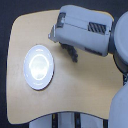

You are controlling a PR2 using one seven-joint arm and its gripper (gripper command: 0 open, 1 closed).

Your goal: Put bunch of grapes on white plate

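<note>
The white plate [38,67] lies on the left part of the wooden table, round and glossy, with nothing on it. My arm reaches in from the exterior view's right and covers the table's upper right. Under its lower edge a dark shape sticks out: the bunch of grapes, about a plate's width to the right of the plate and slightly above it in the picture. The bunch of grapes is partly hidden under the arm; it may be between the fingers or just lying beneath them, which cannot be told. Whether the jaws are open or shut is too blurred to tell.
The light wooden table [75,95] has rounded corners, and its edges show at the left and bottom. The bulky grey forearm [85,30] and the robot's body [120,100] fill the exterior view's right side. Dark floor surrounds the table.
</note>
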